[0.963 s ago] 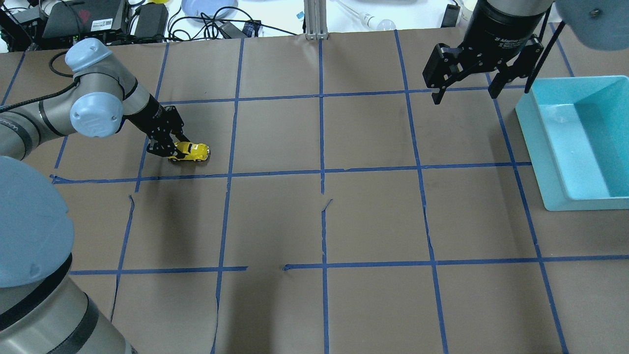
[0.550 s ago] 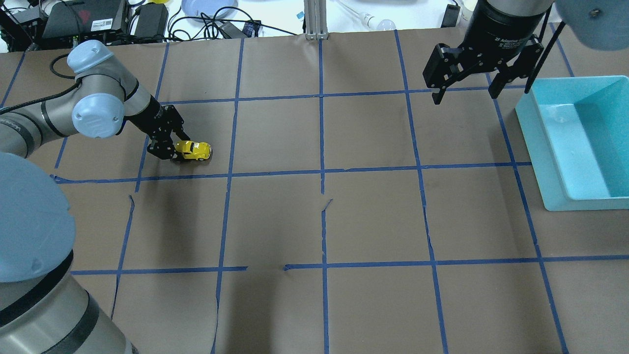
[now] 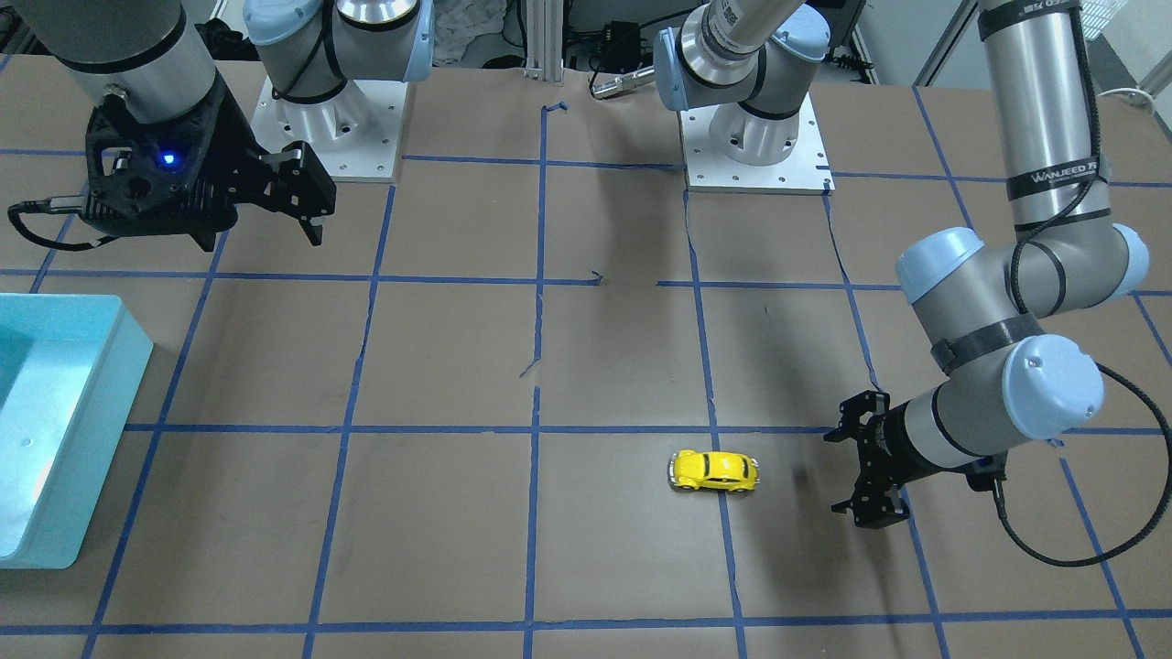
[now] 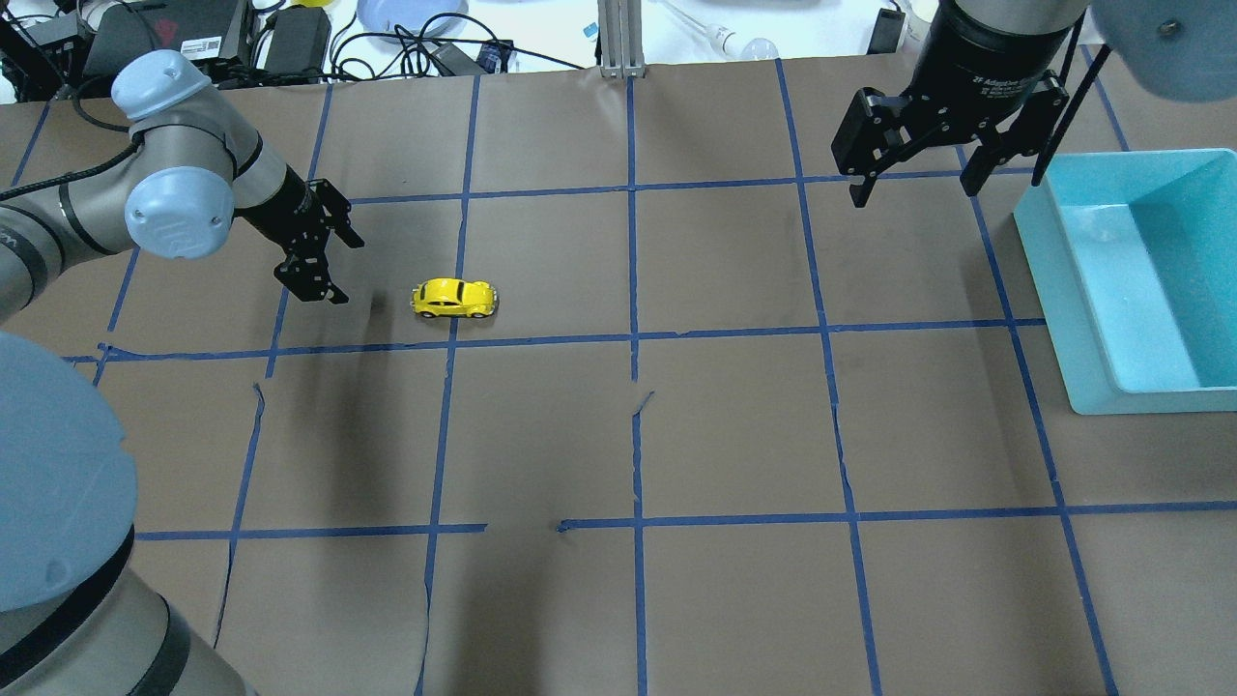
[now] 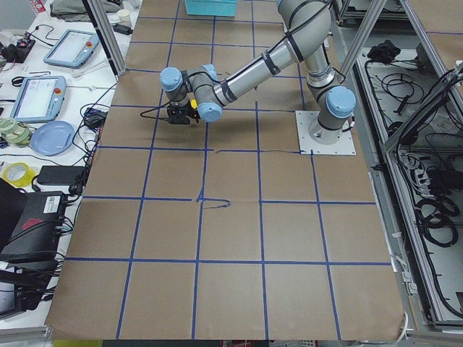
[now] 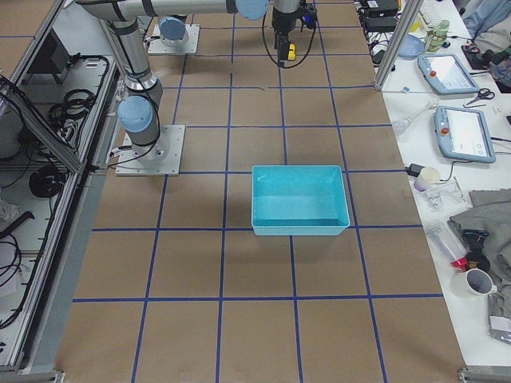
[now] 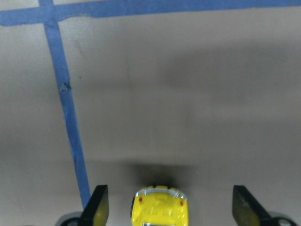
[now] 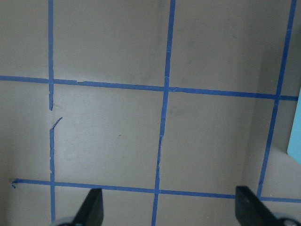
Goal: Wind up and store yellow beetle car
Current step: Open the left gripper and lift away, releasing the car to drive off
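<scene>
The yellow beetle car (image 4: 454, 298) stands on its wheels on the brown paper table, free of both grippers, astride a blue tape line; it also shows in the front view (image 3: 714, 470). My left gripper (image 4: 348, 271) is open and empty, just above the table, a short way to the car's left. In the left wrist view the car's rear (image 7: 160, 209) shows at the bottom edge between the spread fingers (image 7: 99, 209). My right gripper (image 4: 913, 191) is open and empty, hanging high at the far right next to the teal bin (image 4: 1082, 290).
The teal bin (image 3: 92, 430) is empty and sits on the table's right side. Blue tape lines grid the paper. Cables, power bricks and a plate (image 4: 411, 17) lie beyond the far edge.
My left gripper has opened, let go of the car and risen a little. The car has rolled to the right, across a tape line. The right arm has not moved.
</scene>
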Available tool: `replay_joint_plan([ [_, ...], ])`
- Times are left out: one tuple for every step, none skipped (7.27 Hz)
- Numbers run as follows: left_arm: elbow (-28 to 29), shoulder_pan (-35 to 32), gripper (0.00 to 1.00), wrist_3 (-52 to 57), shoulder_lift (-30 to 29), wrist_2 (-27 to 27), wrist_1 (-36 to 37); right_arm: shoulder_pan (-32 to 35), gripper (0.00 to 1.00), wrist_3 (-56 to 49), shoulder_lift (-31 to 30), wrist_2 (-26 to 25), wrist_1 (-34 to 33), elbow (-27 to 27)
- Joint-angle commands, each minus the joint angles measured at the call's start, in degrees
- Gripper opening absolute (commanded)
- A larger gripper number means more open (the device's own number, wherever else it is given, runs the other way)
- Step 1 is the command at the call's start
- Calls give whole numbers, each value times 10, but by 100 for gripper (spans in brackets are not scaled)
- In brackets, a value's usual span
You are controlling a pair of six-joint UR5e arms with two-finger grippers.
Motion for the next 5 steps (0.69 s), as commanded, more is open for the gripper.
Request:
replay_joint_plan([
  [24,-6,94,164,47,54,-9,0,100,0,0,1,0,0],
  [33,-7,98,312,74,108,-36,0,100,0,0,2,0,0],
  [35,-8,100,413,100,119,-55,1,100,2,1,1,-2,0],
  [35,-17,100,441,121,118,-60,1,100,2,2,-3,-8,-1],
  [38,-31,100,479,137,113,-91,0,100,9,7,1,-7,-2],
])
